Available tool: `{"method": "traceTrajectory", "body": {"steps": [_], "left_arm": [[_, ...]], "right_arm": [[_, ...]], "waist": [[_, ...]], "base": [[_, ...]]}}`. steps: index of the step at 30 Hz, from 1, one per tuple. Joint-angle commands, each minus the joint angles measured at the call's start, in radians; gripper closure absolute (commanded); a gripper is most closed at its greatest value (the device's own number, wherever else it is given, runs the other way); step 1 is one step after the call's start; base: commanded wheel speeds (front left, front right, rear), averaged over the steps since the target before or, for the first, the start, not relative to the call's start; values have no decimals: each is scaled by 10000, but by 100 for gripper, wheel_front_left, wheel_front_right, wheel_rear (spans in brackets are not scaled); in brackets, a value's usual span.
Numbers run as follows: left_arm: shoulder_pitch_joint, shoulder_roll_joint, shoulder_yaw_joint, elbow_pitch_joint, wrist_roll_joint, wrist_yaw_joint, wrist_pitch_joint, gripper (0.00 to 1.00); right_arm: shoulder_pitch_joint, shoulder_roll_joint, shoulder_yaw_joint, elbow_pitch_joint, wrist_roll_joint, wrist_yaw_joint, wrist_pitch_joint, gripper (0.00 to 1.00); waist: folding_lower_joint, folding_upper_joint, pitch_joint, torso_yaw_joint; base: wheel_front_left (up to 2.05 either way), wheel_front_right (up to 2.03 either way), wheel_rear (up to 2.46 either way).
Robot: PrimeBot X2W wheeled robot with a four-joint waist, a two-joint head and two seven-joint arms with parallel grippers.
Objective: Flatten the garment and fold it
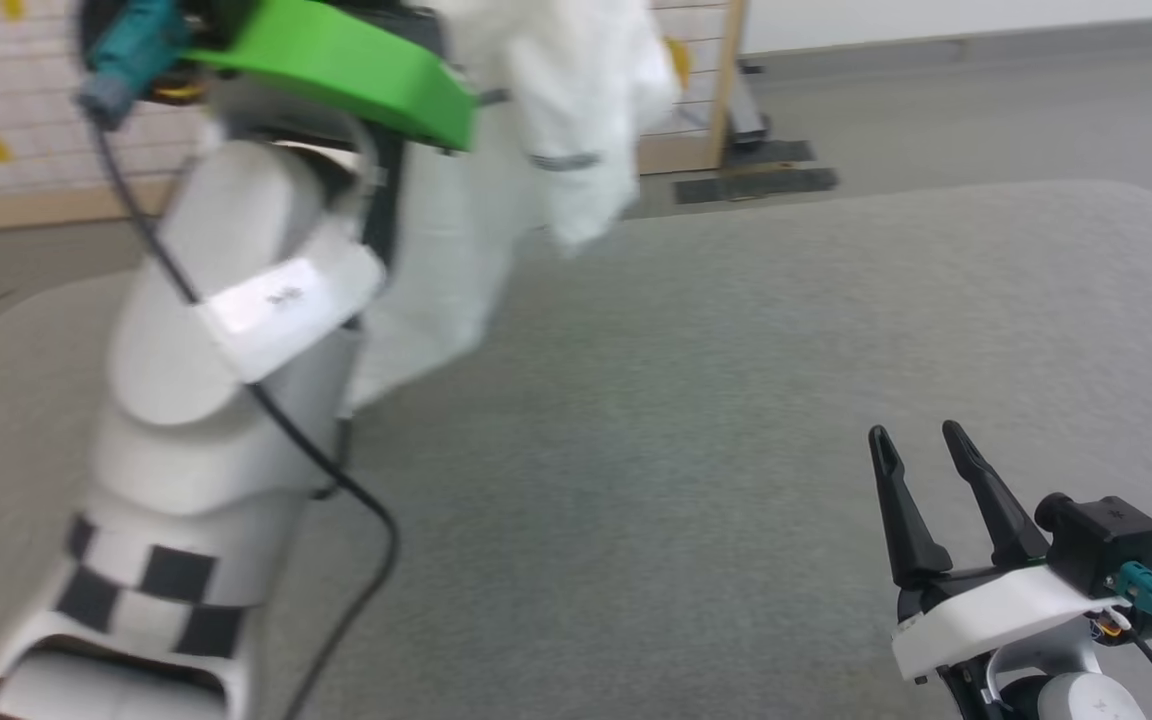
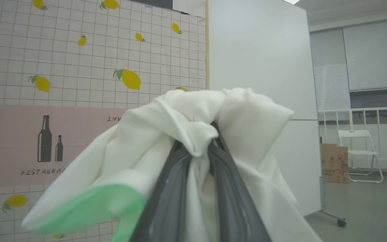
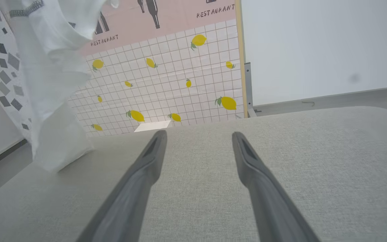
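Observation:
The white garment (image 1: 546, 120) hangs bunched in the air at the upper middle of the head view, a grey-stitched seam showing on it. My left arm is raised high there, its green wrist cover in front of the cloth. In the left wrist view my left gripper (image 2: 200, 141) is shut on a gathered fold of the garment (image 2: 193, 114), which drapes over both fingers. The garment (image 3: 49, 67) also hangs at the upper left of the right wrist view, its lower end near the table. My right gripper (image 1: 921, 445) stands open and holds nothing, low over the table at the lower right; its open gripper (image 3: 198, 136) points across the cloth-covered top.
A grey fabric-covered table (image 1: 736, 400) spreads below. Behind it stands a lemon-print tiled screen (image 3: 166, 90) with a wooden post, and a white partition (image 2: 257, 60). White folding chairs (image 2: 361, 154) and a cardboard box (image 2: 334, 163) sit far off on the floor.

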Motion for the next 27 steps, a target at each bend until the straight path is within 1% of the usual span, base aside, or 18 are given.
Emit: {"method": "traceTrajectory", "body": {"steps": [1,2,4,8,11,15,21,22,23,24,26,27], "left_arm": [[-157,-289,-123,110,-170,-125,-97,100],[-120,-536,-237,231,-316,-204,-106,100],[15,-851,-464,544,-626,-376,-26,100],[678,-1176,-1254,1513,-1128,-621,634,100],[1343,-1268,-1869,2404,-1415,-653,1351,100],[2368,-1319,-2698,3755,-1796,-706,2678,100],[3410,-1351,-3363,5036,-2517,-725,4402,100],[3532,-1353,-3373,5103,-2697,-734,4610,95],[3673,-1356,-3409,5094,-2897,-762,4800,56],[3765,-1357,-3466,5046,-3009,-795,4912,0],[3923,-1358,-3521,4879,-3146,-819,4939,0],[3982,-1359,-3500,4721,-3147,-803,4744,0]], "right_arm": [[106,6,-2,-80,15,-15,48,0],[107,6,-14,-103,2,-15,72,0],[97,6,-30,-147,-17,-15,112,0],[77,6,-49,-228,-39,-15,192,0],[42,6,-28,-270,-39,-15,231,0],[-5,6,67,-299,8,-15,227,0],[54,7,41,-280,-11,-15,257,0],[54,7,45,-279,-22,-15,265,0],[52,7,49,-291,-31,-15,274,0],[52,7,48,-307,-33,-15,282,0],[56,7,31,-347,-29,-15,289,0],[64,7,23,-362,-36,-15,293,0]], "waist": [[1,0,-108,-1063],[1,0,-64,-1201],[1,0,14,-1438],[1,0,149,-1802],[1,0,282,-2000],[1,0,425,-2186],[1,0,491,-2127],[1,0,480,-2104],[1,0,460,-2058],[1,0,445,-2020],[1,0,407,-1913],[1,0,377,-1843]], "base": [[0,0,0],[0,0,0],[0,0,0],[0,0,0],[0,0,0],[0,0,0],[0,0,0],[0,0,0],[0,0,0],[0,0,0],[0,0,0],[0,0,0]]}}
